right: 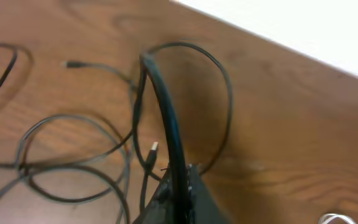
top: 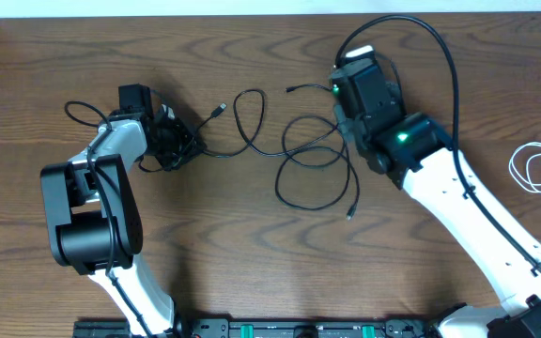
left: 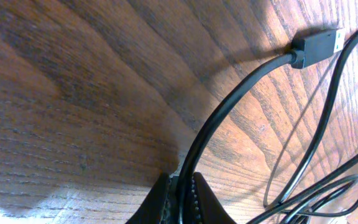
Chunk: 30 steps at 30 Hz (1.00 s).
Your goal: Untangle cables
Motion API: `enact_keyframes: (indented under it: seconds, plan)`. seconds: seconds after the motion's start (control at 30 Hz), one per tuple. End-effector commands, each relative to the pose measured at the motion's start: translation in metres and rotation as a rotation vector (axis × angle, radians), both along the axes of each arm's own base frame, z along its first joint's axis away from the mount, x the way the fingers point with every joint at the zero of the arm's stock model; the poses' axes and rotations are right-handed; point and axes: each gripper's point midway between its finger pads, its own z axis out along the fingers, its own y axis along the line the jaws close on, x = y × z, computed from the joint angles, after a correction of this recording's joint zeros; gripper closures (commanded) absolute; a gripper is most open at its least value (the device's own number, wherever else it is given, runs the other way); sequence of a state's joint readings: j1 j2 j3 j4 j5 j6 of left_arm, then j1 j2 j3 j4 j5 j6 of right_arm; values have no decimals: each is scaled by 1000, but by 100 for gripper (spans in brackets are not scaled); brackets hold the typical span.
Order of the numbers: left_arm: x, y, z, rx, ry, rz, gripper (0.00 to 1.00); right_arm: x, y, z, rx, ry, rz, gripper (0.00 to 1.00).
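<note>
The long black cable (top: 310, 160) lies in loose loops across the middle of the table, with a denser tangle at its left end. My left gripper (top: 177, 141) is at that tangle and is shut on a strand of the black cable (left: 229, 112). In the left wrist view the jaws (left: 181, 194) pinch it, and a USB plug (left: 319, 46) lies ahead. My right gripper (top: 341, 113) is at the loops' right edge, with its jaws (right: 180, 186) shut on the black cable (right: 166, 106). The white cable (top: 538, 169) lies coiled apart at the far right.
Small plug ends lie at the centre left (top: 219, 110), near my right gripper (top: 291, 89) and toward the front (top: 350, 214). A thick black arm wire (top: 440, 47) arcs above the right arm. The table's far edge meets a white wall (right: 291, 25).
</note>
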<state>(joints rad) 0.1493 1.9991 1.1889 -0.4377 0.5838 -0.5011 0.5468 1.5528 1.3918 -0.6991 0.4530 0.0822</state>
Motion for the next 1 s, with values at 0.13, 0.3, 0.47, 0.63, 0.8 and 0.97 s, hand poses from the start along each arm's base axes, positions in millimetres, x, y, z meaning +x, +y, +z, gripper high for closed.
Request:
enact_keyframes:
  seconds: [0.13,0.3,0.47,0.63,0.8,0.97]
  plan:
    - [-5,9,-12,55,35,17,92,-28,32,-47,79,258,219,99]
    - [-5,9,-12,55,35,17,92,-61,59,-78,149,460,407,99]
    - [-5,9,-12,55,35,17,91,-69,58,-104,127,559,396,99]
    - [-5,9,-12,55,35,17,91,-79,71,-129,156,651,381,99]
    - [-5,9,-12,55,35,17,91,-98,95,-143,212,738,450,90]
    - [-5,9,-12,55,35,17,91,-119,117,-150,201,778,518,61]
